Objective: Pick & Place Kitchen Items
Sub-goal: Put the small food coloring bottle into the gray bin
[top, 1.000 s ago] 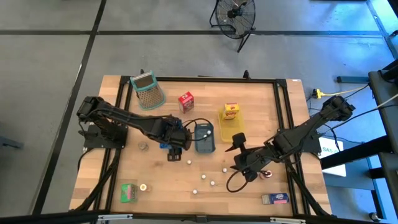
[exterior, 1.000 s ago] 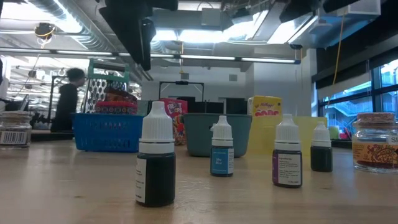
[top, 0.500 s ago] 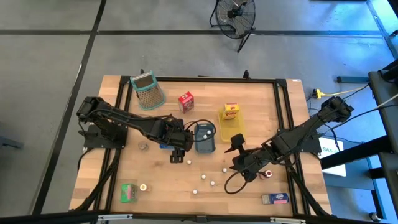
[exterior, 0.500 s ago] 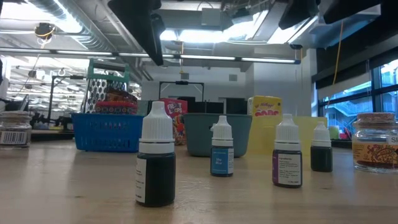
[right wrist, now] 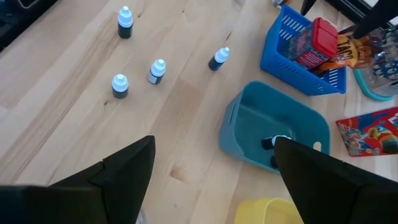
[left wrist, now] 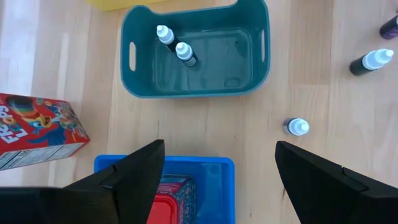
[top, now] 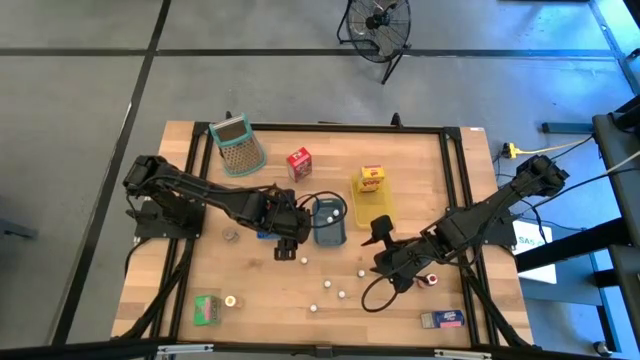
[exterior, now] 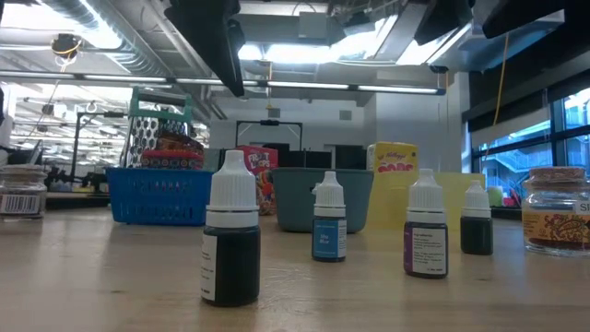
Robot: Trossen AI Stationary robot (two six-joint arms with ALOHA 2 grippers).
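— Where did my cameras sit?

— I had one overhead, facing straight down on the whole table (top: 250, 290). A low one sat at tabletop height, close behind the dropper bottles (exterior: 230, 242), looking level into the room.

— And the wrists?

— Each looked down past its own fingers. Both, like the overhead, caught the teal bin (left wrist: 196, 53) and the blue basket (right wrist: 305, 59).

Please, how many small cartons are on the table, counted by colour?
Red carton: 1
Yellow carton: 1
Green carton: 1
Blue carton: 1
Total: 4
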